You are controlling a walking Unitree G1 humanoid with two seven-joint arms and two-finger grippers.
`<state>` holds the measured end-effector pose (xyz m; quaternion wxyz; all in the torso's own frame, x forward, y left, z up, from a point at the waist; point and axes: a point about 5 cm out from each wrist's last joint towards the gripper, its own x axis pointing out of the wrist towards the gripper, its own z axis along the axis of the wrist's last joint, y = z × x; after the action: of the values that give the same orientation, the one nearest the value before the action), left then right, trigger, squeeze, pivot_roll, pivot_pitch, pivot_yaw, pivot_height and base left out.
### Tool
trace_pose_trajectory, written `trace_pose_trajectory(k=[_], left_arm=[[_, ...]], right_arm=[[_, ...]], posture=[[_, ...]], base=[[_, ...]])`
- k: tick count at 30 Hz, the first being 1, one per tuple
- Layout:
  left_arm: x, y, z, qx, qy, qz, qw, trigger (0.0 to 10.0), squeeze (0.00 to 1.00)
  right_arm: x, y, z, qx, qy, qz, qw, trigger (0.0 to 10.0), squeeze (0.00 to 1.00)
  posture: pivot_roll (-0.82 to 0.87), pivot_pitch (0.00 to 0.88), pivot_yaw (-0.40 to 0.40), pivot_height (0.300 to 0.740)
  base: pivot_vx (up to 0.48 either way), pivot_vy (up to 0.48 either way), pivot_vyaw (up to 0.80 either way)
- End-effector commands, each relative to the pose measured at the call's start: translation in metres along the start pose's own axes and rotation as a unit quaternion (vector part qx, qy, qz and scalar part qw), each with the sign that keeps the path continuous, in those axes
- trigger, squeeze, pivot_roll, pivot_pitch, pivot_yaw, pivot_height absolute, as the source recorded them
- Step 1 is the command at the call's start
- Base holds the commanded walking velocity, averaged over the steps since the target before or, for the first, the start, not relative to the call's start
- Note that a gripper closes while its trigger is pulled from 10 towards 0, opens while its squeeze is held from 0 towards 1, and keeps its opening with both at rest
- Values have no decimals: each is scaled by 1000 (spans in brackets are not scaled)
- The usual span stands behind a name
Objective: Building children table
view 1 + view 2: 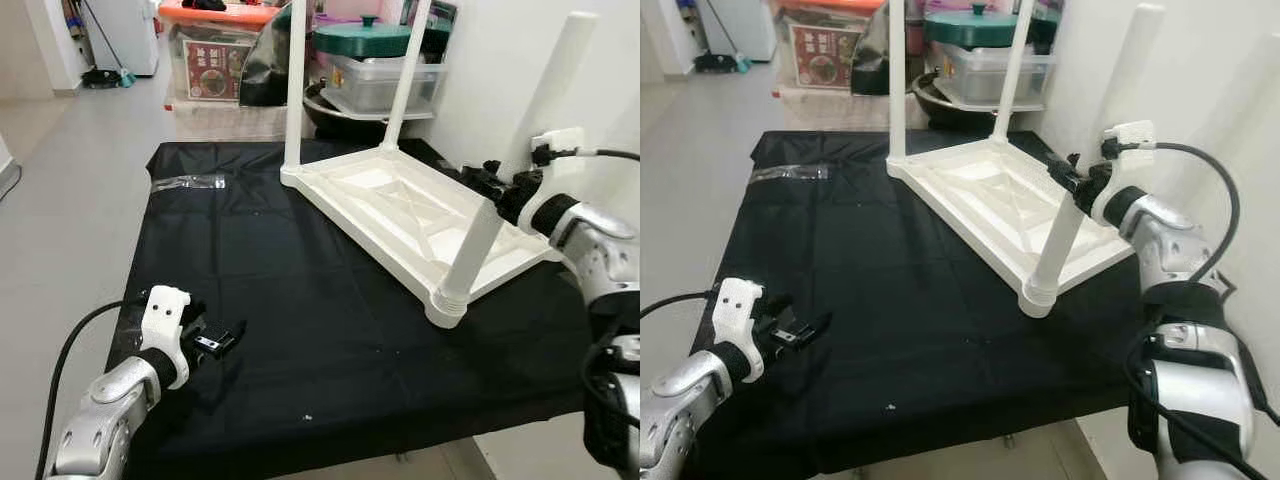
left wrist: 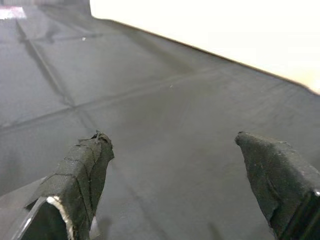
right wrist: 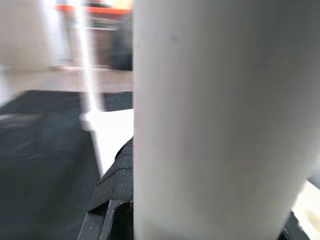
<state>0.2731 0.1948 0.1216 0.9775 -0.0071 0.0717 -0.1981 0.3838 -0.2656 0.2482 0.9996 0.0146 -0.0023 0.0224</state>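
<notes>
A white plastic children's table (image 1: pixel 400 215) lies upside down and tilted on the black-covered work table (image 1: pixel 300 320). Two of its legs (image 1: pixel 294 90) stand up at the far side. A third leg (image 1: pixel 468 255) rises from the near corner toward the wall. My right gripper (image 1: pixel 1068 178) is shut around this leg about halfway up, and the leg (image 3: pixel 215 120) sits close between the fingers in the right wrist view. My left gripper (image 1: pixel 228 338) hovers low over the cloth at the front left. It is open, and its fingers (image 2: pixel 85 165) have nothing between them.
A clear plastic wrapper (image 1: pixel 188 182) lies on the cloth at the far left. Storage boxes (image 1: pixel 215 70) and a green-lidded pot (image 1: pixel 362 38) crowd the floor behind. A white wall stands close on the right. Bare floor runs along the left.
</notes>
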Motion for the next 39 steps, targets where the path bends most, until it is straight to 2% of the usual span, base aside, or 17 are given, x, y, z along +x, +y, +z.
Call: trace_pose_trajectory(k=[1, 3, 6, 8, 12, 13, 17, 18, 25, 26, 29, 32, 33, 35, 36, 38, 39], left_arm=[[-2, 2, -3, 10, 7, 1, 1000, 10000, 0], [-3, 2, -2, 9, 6, 2, 1000, 10000, 0], [-3, 2, -3, 7, 6, 5, 1000, 10000, 0], [-3, 2, -3, 6, 6, 5, 1000, 10000, 0], [2, -2, -4, 2, 5, 0, 1000, 10000, 0], [2, -2, -4, 2, 5, 0, 1000, 10000, 0], [4, -3, -4, 2, 5, -2, 1000, 10000, 0], [5, -4, -4, 1, 4, -2, 1000, 10000, 0], [4, -4, -5, 0, 4, 1, 1000, 10000, 0], [2, -5, -7, -2, 6, 3, 1000, 10000, 0], [2, -5, -7, -3, 7, 3, 1000, 10000, 0], [2, -3, -7, -2, 7, 3, 1000, 10000, 0], [2, -3, -6, -1, 7, 3, 1000, 10000, 0], [2, -3, -6, -1, 7, 3, 1000, 10000, 0], [3, -3, -6, 0, 7, 2, 1000, 10000, 0], [3, -3, -6, 0, 7, 1, 1000, 10000, 0], [3, -3, -6, 1, 7, -1, 1000, 10000, 0]], right_arm=[[-11, -30, -27, -16, 58, -117, 991, 0, 0], [-17, -24, -46, 11, 63, -210, 976, 0, 0], [-25, 6, -72, 50, 71, -283, 955, 0, 0], [-25, 13, -76, 55, 74, -293, 952, 0, 0], [-12, 57, -85, 86, 107, -319, 938, 0, 0], [-12, 57, -85, 86, 107, -319, 938, 0, 0], [-4, 75, -87, 88, 126, -311, 938, 0, 0], [-2, 86, -86, 90, 139, -316, 934, 0, 0], [-3, 87, -82, 93, 139, -318, 933, 0, 0], [1, 89, -72, 105, 133, -289, 942, 10000, 0], [3, 91, -63, 114, 119, -258, 952, 10000, 0], [2, 90, -57, 127, 107, -250, 954, 10000, 0], [3, 89, -56, 130, 105, -251, 953, 10000, 769], [3, 89, -56, 130, 105, -251, 953, 10000, 769], [3, 86, -51, 127, 92, -248, 956, 10000, 1000], [2, 83, -47, 123, 82, -246, 958, 10000, 1000], [3, 82, -38, 114, 72, -230, 964, 10000, 1000]], posture=[[53, 0, -98, 740], [57, 0, -105, 740], [46, 0, -101, 740], [46, 0, -101, 740], [33, 0, -102, 740], [33, 0, -102, 740], [30, 0, -117, 740], [33, 0, -125, 740], [32, 0, -127, 740], [36, 0, -126, 740], [38, 0, -123, 740], [34, 0, -117, 740], [34, 0, -117, 740], [34, 0, -117, 740], [34, 0, -117, 740], [34, 0, -117, 740], [28, 0, -107, 740]], base=[[0, 0, 0], [0, 0, 0], [0, 0, 0], [0, 0, 0], [0, 0, 0], [0, 0, 0], [0, 0, 0], [0, 0, 0], [0, 0, 0], [0, 0, 0], [0, 0, 0], [0, 0, 0], [0, 0, 0], [0, 0, 0], [0, 0, 0], [0, 0, 0], [0, 0, 0]])
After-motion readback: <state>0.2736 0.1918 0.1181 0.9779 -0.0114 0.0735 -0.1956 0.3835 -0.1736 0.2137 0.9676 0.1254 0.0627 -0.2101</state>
